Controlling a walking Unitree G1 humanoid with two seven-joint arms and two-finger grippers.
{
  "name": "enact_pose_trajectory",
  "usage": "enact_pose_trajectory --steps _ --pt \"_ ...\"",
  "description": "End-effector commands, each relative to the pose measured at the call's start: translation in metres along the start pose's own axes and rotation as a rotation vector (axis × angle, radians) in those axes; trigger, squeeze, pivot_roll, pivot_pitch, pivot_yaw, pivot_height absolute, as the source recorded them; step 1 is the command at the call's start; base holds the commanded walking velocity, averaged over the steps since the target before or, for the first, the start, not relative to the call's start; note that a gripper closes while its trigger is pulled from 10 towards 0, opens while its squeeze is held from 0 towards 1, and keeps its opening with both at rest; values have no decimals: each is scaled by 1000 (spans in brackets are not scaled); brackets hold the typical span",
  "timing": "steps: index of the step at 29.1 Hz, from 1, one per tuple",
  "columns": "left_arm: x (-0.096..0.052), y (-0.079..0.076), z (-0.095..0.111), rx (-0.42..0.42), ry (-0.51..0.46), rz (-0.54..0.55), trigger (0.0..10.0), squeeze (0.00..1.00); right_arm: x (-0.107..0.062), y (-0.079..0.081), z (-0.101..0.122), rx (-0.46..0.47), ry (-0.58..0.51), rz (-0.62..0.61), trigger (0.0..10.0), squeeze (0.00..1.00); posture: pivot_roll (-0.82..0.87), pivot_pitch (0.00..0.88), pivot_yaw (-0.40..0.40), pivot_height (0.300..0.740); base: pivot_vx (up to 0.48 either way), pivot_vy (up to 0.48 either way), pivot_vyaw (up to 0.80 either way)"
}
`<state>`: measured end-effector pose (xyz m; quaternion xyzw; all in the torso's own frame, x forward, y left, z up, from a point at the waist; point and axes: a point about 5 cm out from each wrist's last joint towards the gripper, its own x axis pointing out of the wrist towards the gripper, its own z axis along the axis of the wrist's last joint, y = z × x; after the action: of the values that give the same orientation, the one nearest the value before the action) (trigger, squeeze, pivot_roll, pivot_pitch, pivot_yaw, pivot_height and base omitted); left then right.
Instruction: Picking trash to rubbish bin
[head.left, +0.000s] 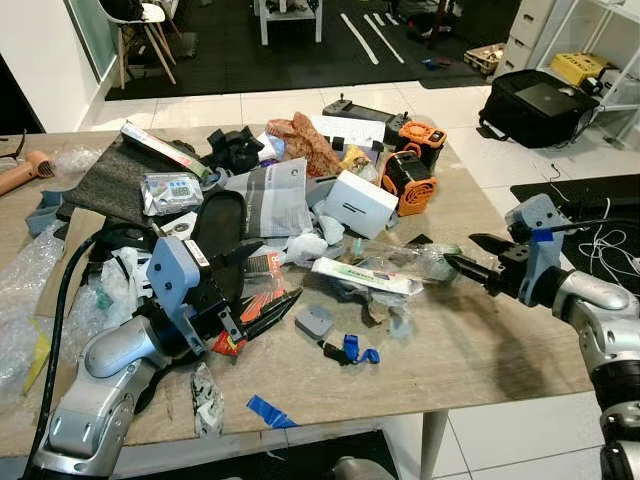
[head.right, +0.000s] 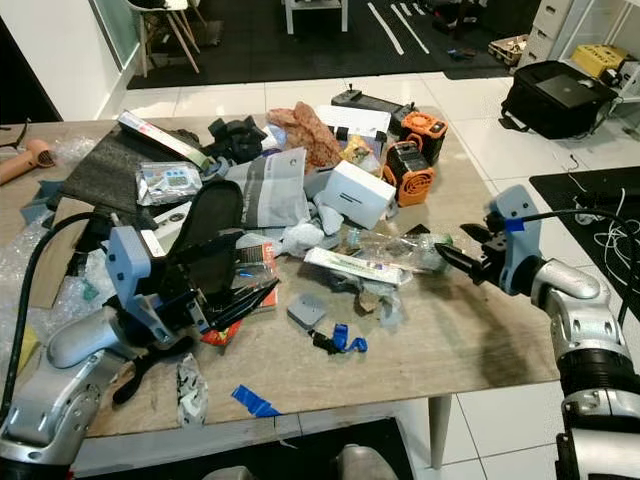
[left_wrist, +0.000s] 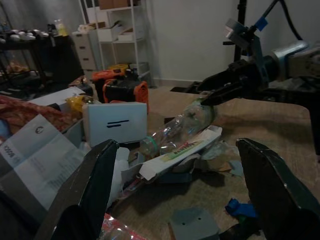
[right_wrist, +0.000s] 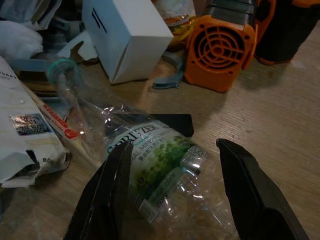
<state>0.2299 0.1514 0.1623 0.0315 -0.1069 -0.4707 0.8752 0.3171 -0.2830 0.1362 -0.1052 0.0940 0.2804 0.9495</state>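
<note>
Clutter is covering a wooden worktop (head.left: 480, 350) that is standing on a pale tiled floor. A crushed clear plastic bottle (right_wrist: 150, 160) with a green label is lying on its side right of the middle of the worktop, its green-ringed neck pointing left toward a white box (head.left: 358, 203). A long white carton (head.left: 366, 277) is lying just beside the bottle on its near side. An orange fan (head.left: 408, 180) is sitting just beyond the white box, and a folded newspaper (head.left: 275, 197) is lying to the box's left.

The right claw (head.left: 468, 256) is reaching in from the right edge of the worktop, its two black fingers spread wide and sitting on either side of the bottle's base end without closing on it. The left claw (head.left: 262, 306) is hovering low over the near left part of the worktop, wide open and gripping nothing, with a red wrapper (head.left: 232, 343) just under it. A small grey block (head.left: 315, 321) and some blue scraps (head.left: 358, 351) are lying near the middle, on the near side of the carton.
</note>
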Motion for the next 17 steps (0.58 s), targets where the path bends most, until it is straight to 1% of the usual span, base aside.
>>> enact_pose_trajectory --steps 1,3,6,9,10,12,14,15,17 --pt "-1 -3 0 -7 13 -31 10000 0 -2 -3 2 11 -31 12 10000 0 -68 0 -8 740 0 0 0" --pt "-1 -3 0 -8 13 -35 10000 0 -2 -2 3 21 -40 19 10000 0 -67 0 -5 740 0 0 0" --pt "-2 -4 0 -15 18 -57 10000 0 -1 2 -5 77 -54 81 10000 0 -63 0 3 740 0 0 0" --pt "-3 -5 0 -17 28 -72 10000 0 -3 8 -15 109 -28 157 10000 0 -62 0 9 740 0 0 0" --pt "-3 -5 0 -17 28 -72 10000 0 -3 8 -15 109 -28 157 10000 0 -62 0 9 740 0 0 0" --pt "-2 -6 0 -17 30 -78 10000 0 -9 10 -22 120 17 214 10000 0 -64 0 13 740 0 0 0" --pt "-3 -6 0 -18 31 -81 10000 0 -11 10 -25 125 34 233 10000 0 -64 0 13 740 0 0 0" --pt "-3 -6 0 -19 31 -85 10000 0 -17 6 -27 114 73 249 10000 0 -65 0 13 740 0 0 0" --pt "-3 -6 -1 -21 32 -86 10000 0 -21 1 -26 88 105 246 10000 0 -64 0 12 740 0 0 0"
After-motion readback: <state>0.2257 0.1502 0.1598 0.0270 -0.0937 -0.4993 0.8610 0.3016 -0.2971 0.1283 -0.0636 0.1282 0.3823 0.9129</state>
